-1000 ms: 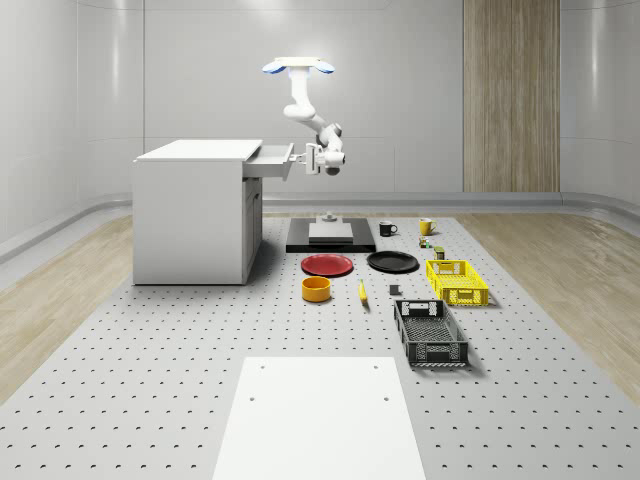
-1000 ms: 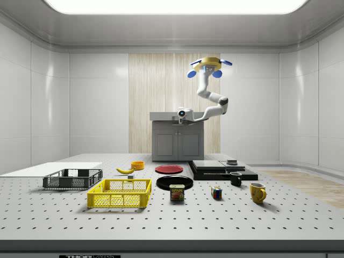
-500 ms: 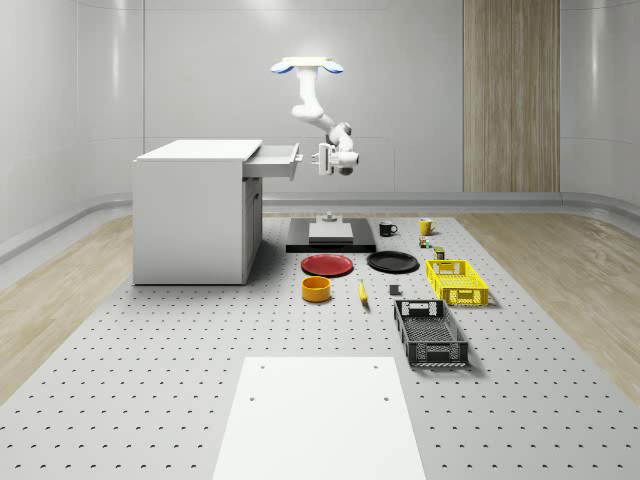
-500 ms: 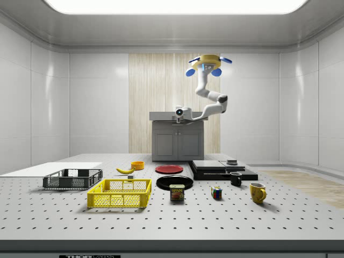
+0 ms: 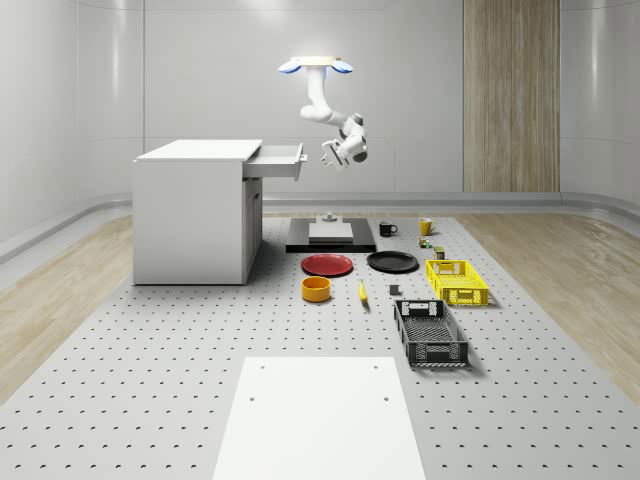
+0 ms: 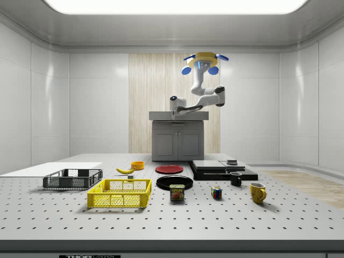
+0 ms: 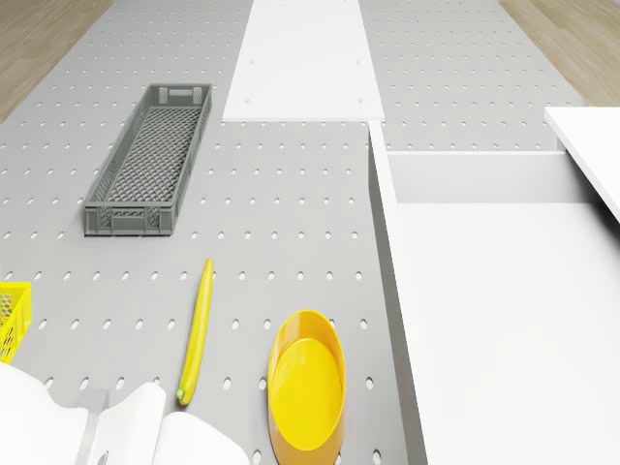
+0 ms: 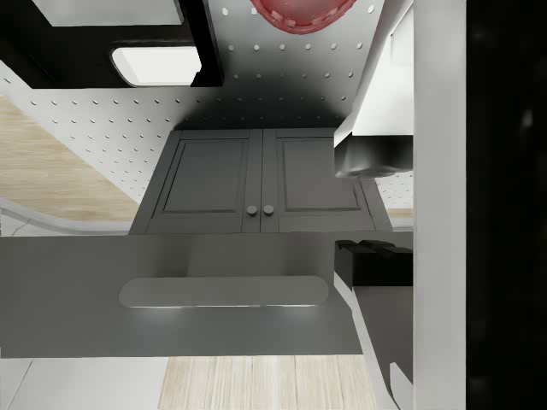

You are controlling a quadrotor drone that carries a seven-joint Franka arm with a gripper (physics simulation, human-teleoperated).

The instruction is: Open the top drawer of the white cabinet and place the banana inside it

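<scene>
Whole-scene view, read from its left to its right: the white cabinet (image 5: 190,215) stands on the perforated table (image 5: 150,350). Its top drawer (image 5: 278,158) is pulled out toward the view's right, and in the drone view it looks bare inside. Just off the drawer's front, apart from it, hangs the gripper (image 5: 333,153). Nothing shows in its hold, but whether it is released or clenched cannot be told.

The drone (image 5: 316,66) hovers high, beside the cabinet and roughly over the black platform (image 5: 330,238). The arm drops from the drone's underside and bends at the elbow out to the view's right. It then folds back, so the wrist tilts down and toward the drawer.

Lower down on the table sits a yellow bowl (image 5: 316,289). Just to its right lies the banana (image 5: 362,292), well apart from the gripper and outside the drawer. A grey crate (image 5: 430,333) lies farther right.

With the drawer apparently open far enough, the step in hand seems to be going for the banana. To do it well:

- Bring the drone down until it hovers steadily over the fruit.
- Turn the wrist so the jaws close across the banana's narrow width, near its middle, where it should balance.
- Come straight down on it, because the bowl is close alongside and could be knocked.
- Lift the banana clear of the table before carrying it to the drawer.
</scene>
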